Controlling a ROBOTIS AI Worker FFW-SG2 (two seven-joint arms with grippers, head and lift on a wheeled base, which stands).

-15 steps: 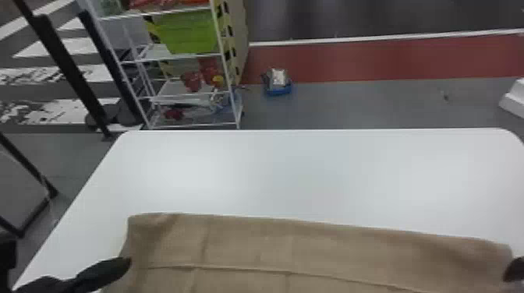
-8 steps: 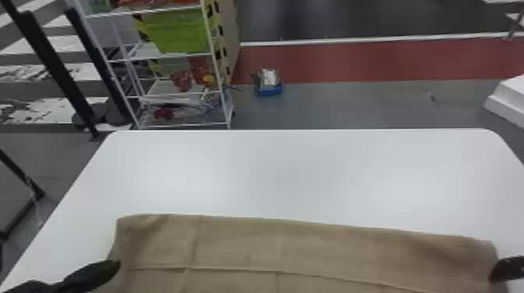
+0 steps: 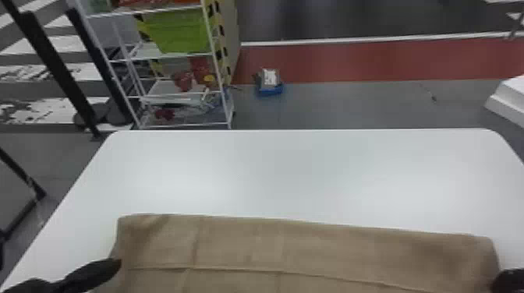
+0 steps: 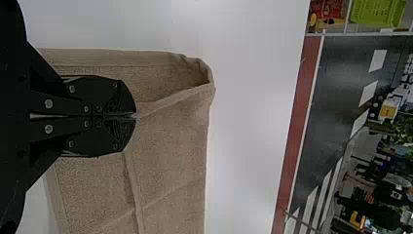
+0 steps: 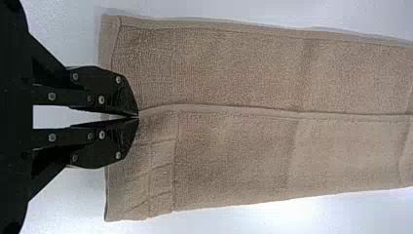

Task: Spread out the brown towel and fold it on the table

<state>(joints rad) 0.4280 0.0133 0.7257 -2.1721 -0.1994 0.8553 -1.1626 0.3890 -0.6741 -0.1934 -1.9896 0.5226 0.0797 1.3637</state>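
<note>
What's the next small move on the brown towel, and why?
Probably close the right hand on the towel: the left hand's fingertips are shut at the hem of the brown towel, and the fold beside it gapes; by the right hand it looks flatter.

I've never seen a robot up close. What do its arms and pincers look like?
The left pincer and right pincer match: black, each with two flat fingers tapering to a blunt point, dotted with small round silvery screws and ridged near the tip. The wrist behind the left one is black too.

No readable text — no labels.
</note>
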